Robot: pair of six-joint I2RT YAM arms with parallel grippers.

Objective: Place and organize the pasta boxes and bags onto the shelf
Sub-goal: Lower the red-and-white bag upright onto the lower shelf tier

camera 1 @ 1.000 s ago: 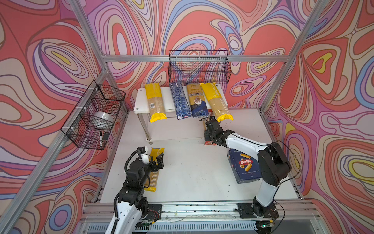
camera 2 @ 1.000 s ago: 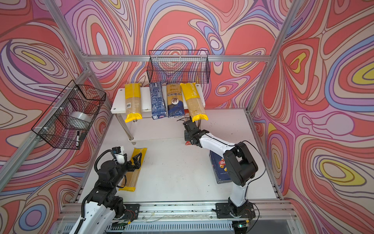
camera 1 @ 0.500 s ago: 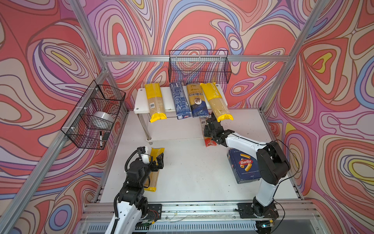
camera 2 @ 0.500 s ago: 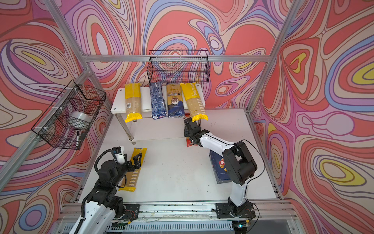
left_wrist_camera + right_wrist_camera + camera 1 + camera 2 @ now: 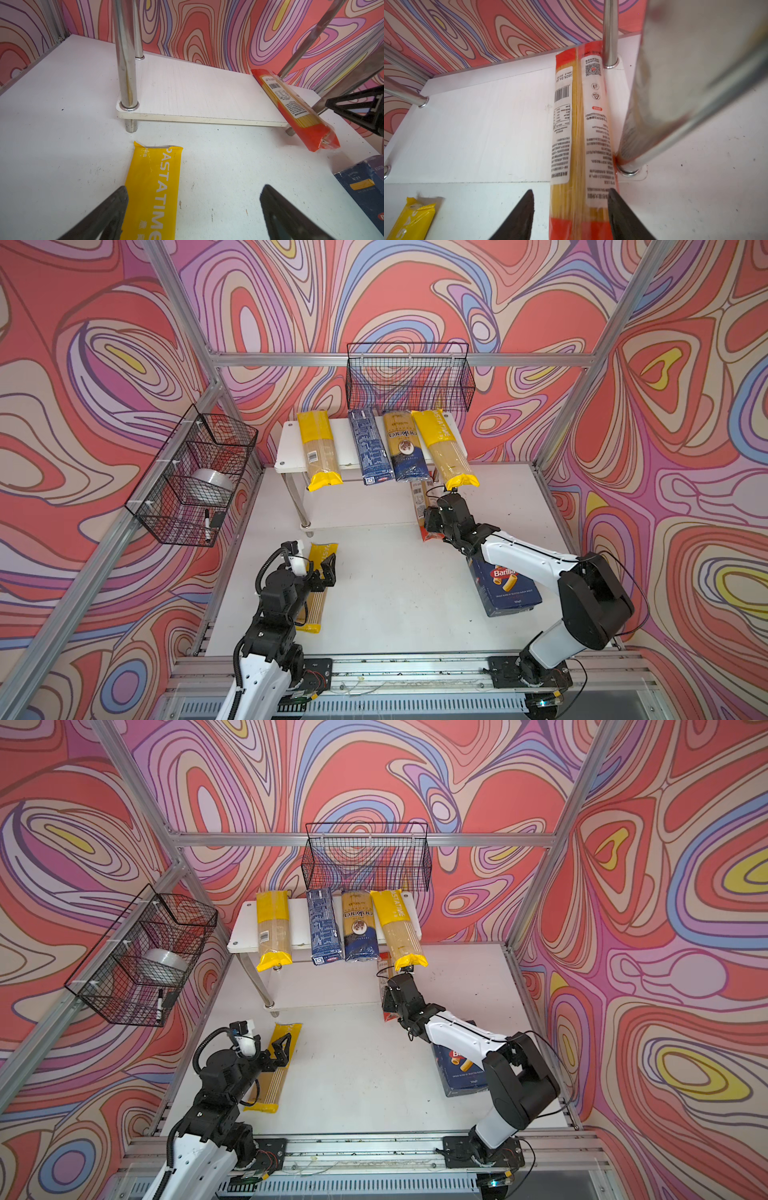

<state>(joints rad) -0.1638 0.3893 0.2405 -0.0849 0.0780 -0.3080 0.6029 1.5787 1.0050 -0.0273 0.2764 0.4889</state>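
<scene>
Spaghetti first: the yellow bag (image 5: 153,187) lies flat on the table (image 5: 62,145), near the left leg (image 5: 125,62) of the shelf (image 5: 286,448). My left pincer (image 5: 194,187) hovers over the bag's far end, jaws wide and empty. It sits off-centre, with the bag hard by one finger and bare table stretching to the other. If I closed from here I would likely shove the bag sideways, and gripped so near its end it could droop or slip. That leg also stands in the path to the lower tier (image 5: 197,93).

Further right, on the top tier (image 5: 245,923), the end bag (image 5: 444,452) lies skewed, its tip hanging past the front edge close above my right pincer (image 5: 571,191). A careless rise could knock it down.

That pincer straddles the red bag (image 5: 578,124) with its jaws apart: a clear gap on one side, the other finger at the wrapper's edge. I judge it grips nothing. The red bag rests on the lower tier, hard against the right leg (image 5: 664,114), with its near end overhanging. If I backed out crooked, that finger could drag it off.

The box (image 5: 507,593) lies on the table under my right arm, where a low sweep would shove it.
</scene>
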